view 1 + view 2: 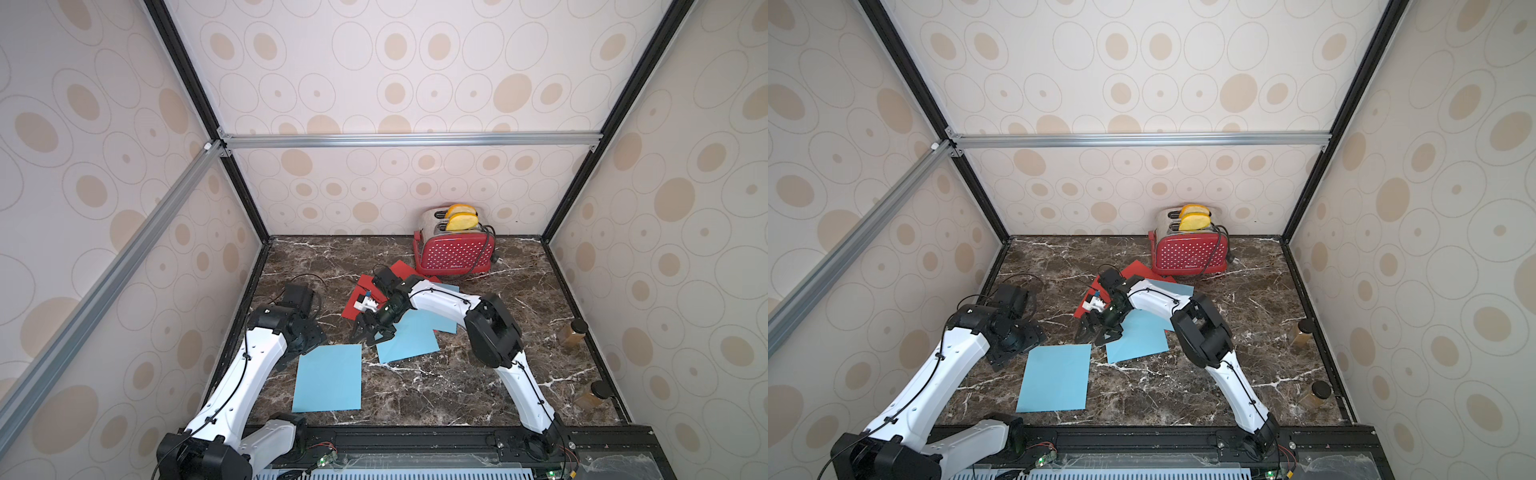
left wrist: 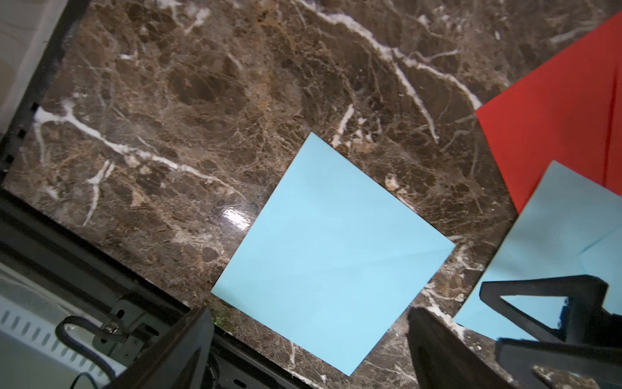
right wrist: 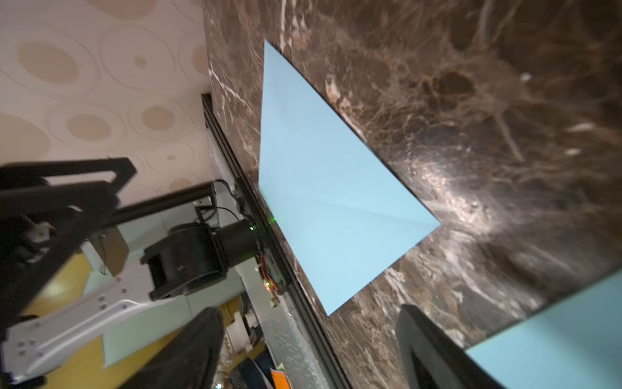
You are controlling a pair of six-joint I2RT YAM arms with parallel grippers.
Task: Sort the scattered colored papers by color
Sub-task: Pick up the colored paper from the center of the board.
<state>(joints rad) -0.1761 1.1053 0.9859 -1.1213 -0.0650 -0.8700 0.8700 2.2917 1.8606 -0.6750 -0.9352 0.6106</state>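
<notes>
Both top views show one light blue paper point(image 1: 328, 378) point(image 1: 1054, 378) lying alone near the front left. Two overlapping blue papers point(image 1: 409, 340) lie at the centre, partly under the right arm. Red papers point(image 1: 360, 291) lie behind them, toward the toaster. My left gripper point(image 1: 297, 353) hovers at the far left corner of the lone blue paper point(image 2: 333, 249), open and empty point(image 2: 309, 326). My right gripper point(image 1: 368, 338) hangs open and empty between the lone sheet point(image 3: 330, 188) and the centre blue sheet point(image 3: 555, 336). The left wrist view also shows a red paper point(image 2: 555, 118).
A red white-dotted toaster point(image 1: 455, 253) with yellow slices stands at the back, touching the red papers. Two amber jars point(image 1: 573, 330) point(image 1: 594, 395) stand along the right wall. The marble table point(image 1: 457, 382) is walled on three sides, with a black rail along the front.
</notes>
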